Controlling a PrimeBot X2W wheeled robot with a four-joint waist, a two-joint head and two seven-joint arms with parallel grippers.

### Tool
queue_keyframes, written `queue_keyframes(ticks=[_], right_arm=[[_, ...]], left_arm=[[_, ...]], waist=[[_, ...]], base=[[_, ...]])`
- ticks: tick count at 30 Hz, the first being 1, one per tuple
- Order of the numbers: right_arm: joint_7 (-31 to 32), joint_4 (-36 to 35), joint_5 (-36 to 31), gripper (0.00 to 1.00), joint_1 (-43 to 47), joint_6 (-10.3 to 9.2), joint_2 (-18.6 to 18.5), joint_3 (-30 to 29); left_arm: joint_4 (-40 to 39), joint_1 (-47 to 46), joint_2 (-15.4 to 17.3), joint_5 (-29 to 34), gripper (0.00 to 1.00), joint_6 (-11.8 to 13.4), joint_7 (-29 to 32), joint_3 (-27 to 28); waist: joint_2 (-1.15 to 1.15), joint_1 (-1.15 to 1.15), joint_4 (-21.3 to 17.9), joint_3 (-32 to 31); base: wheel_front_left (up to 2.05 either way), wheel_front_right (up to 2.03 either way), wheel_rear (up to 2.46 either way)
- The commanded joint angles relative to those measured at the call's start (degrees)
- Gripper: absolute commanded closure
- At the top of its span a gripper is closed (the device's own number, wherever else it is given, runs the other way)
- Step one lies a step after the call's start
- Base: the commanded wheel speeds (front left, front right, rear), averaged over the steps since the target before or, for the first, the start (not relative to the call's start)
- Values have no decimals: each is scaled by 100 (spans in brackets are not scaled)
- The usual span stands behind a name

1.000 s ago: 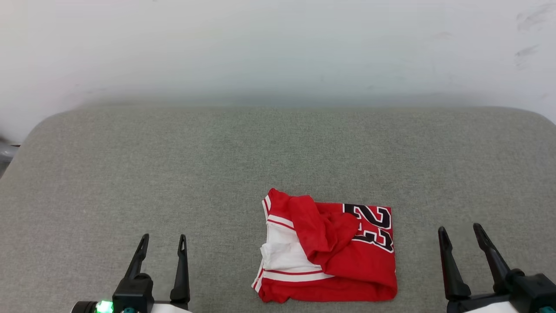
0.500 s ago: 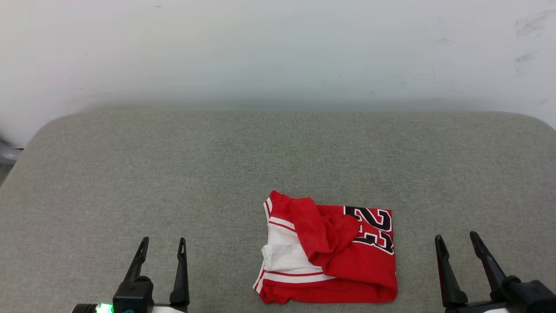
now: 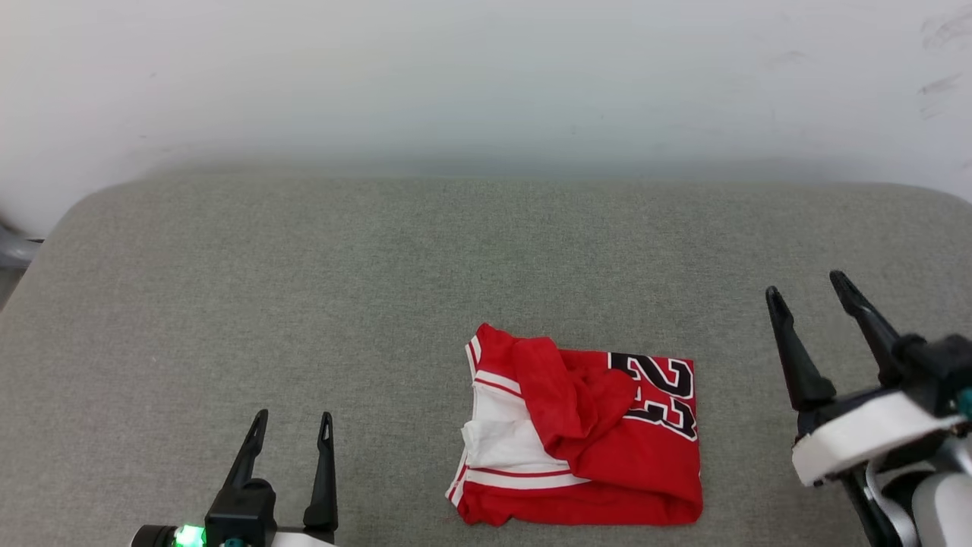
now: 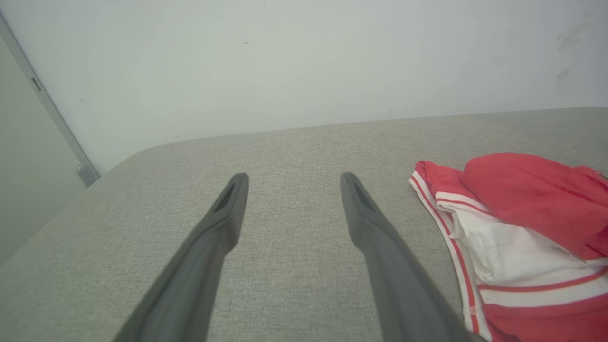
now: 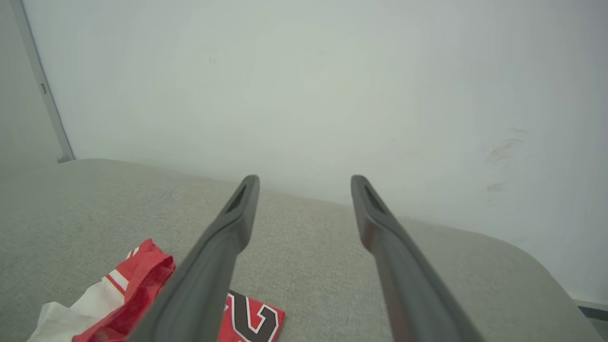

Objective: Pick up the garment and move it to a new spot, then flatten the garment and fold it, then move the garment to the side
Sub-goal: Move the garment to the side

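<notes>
Two dark, long-fingered hands in the head view. Left hand [image 3: 294, 415] low at the lower left, fingers parted wide, gripping nothing, poised over bare grey cloth. Right hand [image 3: 805, 283] higher up at the right edge, on a white wrist, fingers likewise spread and empty, leaning a little leftward. Between them, nearer the right one but touching neither: red jersey-style garment [image 3: 585, 448] with white short sleeves and red-and-white striped trim, lying as a rough squarish bundle on the grey fabric-covered bench [image 3: 304, 266] with rounded corners, close to its near edge. White sleeve panel on the bundle's left, loose red flap draped across the middle, black white-outlined "23" at the upper right, partly under the flap. Plain pale wall [image 3: 486, 76] behind.

Left wrist view: left hand [image 4: 293, 176] wide open, nothing between the fingers, grey weave beneath. Garment [image 4: 522, 228] off to the right, just beside the right-side finger without touching it; striped trim, white sleeve and a red hump showing. Slanted grey metal strip [image 4: 47, 109] against the wall at far left.

Right wrist view: right hand [image 5: 305, 178] open and empty, tips against the wall. Garment [image 5: 147, 266] at the bottom left, partly hidden behind the left-side finger, a corner of the black numeral peeking out beside it.
</notes>
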Motion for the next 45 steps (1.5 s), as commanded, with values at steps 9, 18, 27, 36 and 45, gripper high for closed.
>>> queue_keyframes(ticks=[9, 18, 27, 36, 45], right_arm=[[2422, 416, 1366, 0, -1279, -6, -1053, 1144], [4794, 703, 2735, 0, -1517, -5, -1644, 1628], [5780, 892, 3357, 0, -1550, -5, -1684, 1698], [5742, 1407, 3364, 0, -1349, -4, -1525, 2149], [5223, 1422, 3579, 100, -1230, 6, -1565, 2701]], left_arm=[[-26, -182, -6, 4, 0, 34, -13, -20], [-62, -350, -44, 12, 0, 34, -13, -118], [-101, -570, -120, -23, 0, 64, -13, -211], [-52, -893, -167, -54, 0, 52, -13, -341], [15, -986, -181, -65, 0, 64, -13, -296]], waist=[[0, 0, 93, 248], [0, 0, 290, 484], [0, 0, 564, 953], [0, 0, 796, 1469], [0, 0, 788, 1520]], base=[[0, 0, 0], [0, 0, 0], [0, 0, 0], [0, 0, 0], [0, 0, 0]])
